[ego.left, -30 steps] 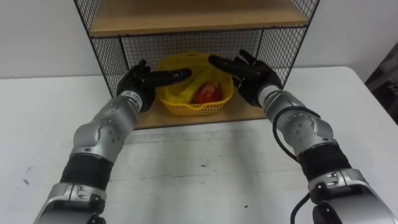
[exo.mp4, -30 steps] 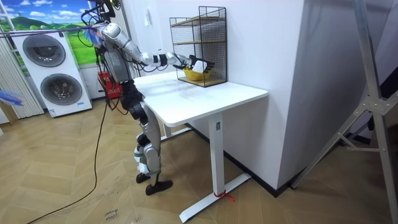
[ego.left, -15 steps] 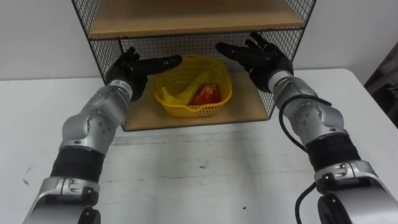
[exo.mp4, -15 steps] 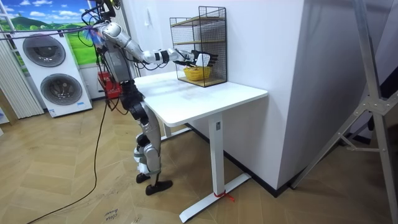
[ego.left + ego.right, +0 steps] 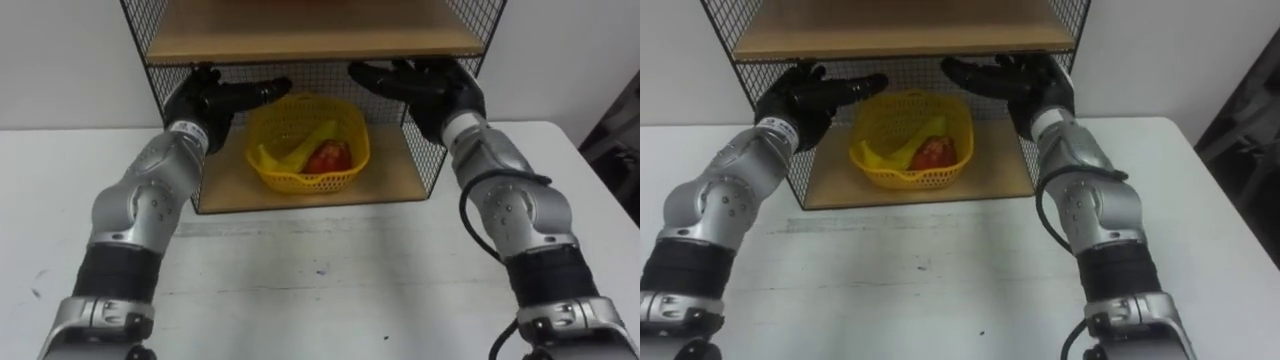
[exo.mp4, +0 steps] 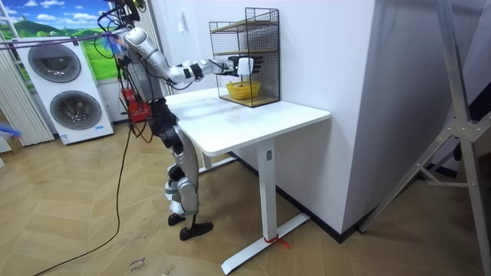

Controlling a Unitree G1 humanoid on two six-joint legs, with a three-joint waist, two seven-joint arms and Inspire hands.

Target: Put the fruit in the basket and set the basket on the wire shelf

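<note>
Lifts black left hand (image 5: pixel 205 100) and right hand (image 5: pixel 425 85), fingers open and empty, up off the yellow plastic mesh basket (image 5: pixel 305 184), leaving it with yellow banana (image 5: pixel 300 148) and red fruit (image 5: pixel 328 157) at upper centre on the black wire shelf (image 5: pixel 425 160), seemingly placed.

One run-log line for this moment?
basket: on wire shelf lower board, fruit inside | left hand: open, off basket | right hand: open, off basket

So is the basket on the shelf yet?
On it: the yellow basket sits upright on the wire shelf's bottom board, banana and red fruit inside; left hand and right hand hover open above it.
</note>
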